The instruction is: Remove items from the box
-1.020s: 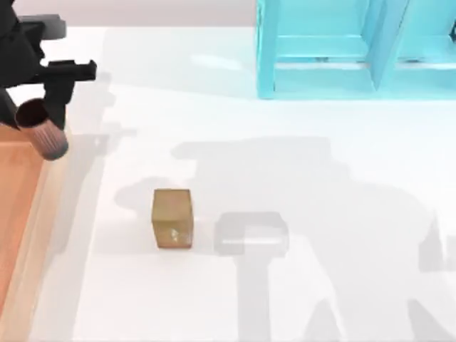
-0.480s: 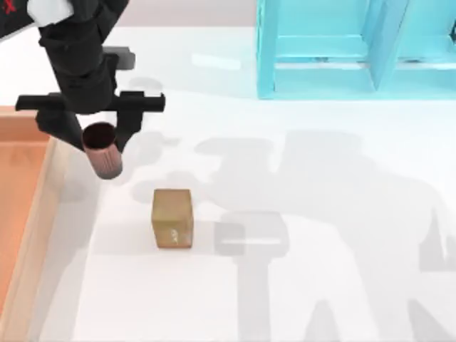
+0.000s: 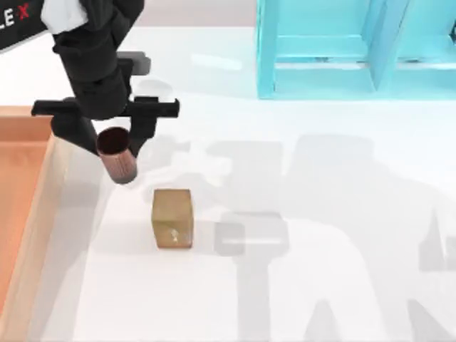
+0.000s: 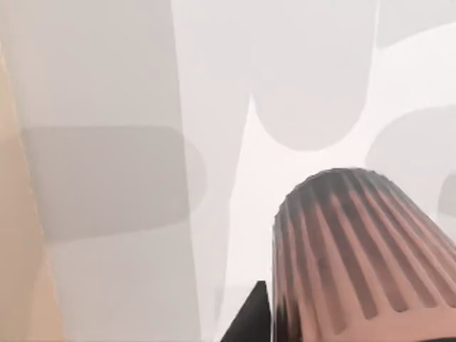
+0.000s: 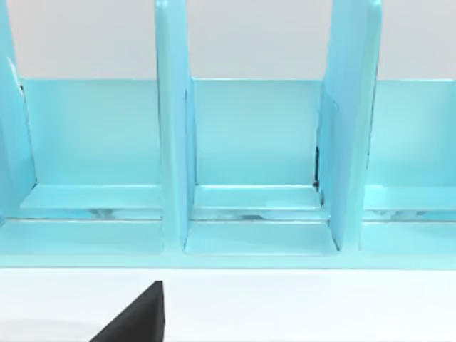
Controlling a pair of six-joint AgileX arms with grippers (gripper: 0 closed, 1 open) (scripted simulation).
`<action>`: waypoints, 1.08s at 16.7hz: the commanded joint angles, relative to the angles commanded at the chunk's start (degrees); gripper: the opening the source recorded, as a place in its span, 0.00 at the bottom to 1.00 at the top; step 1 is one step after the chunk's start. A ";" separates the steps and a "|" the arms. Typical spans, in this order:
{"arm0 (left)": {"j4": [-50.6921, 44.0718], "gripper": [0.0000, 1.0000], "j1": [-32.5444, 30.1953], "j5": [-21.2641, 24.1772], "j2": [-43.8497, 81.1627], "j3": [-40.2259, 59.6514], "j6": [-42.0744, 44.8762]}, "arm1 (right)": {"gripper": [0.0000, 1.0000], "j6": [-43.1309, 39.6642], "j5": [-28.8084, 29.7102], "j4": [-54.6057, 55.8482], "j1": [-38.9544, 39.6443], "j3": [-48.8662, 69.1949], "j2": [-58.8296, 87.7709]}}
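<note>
The carry-out step is judged to be in hand: the cup is clamped between the jaws of the left gripper and hangs over the white bench, just outside the box rim. The block already lies on the bench, just beyond the cup. Next, a lowering and release beside the block is called for. The right arm is parked facing the turquoise shelf.

Bright, even lighting; soft grey arm shadows overlap on the white table. Faint glare by the shelf.
</note>
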 joint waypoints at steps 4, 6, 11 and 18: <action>3.08 0.00 -2.48 -0.46 0.66 -2.80 -0.64 | 1.00 0.00 0.00 0.00 0.00 0.00 0.00; 4.94 0.00 -1.75 -1.55 1.20 -4.24 -0.66 | 1.00 0.00 0.00 0.00 0.00 0.00 0.00; 7.82 0.00 2.18 -2.01 2.43 -6.17 0.23 | 1.00 0.00 0.00 0.00 0.00 0.00 0.00; 7.83 0.23 2.20 -2.01 2.43 -6.17 0.24 | 1.00 0.00 0.00 0.00 0.00 0.00 0.00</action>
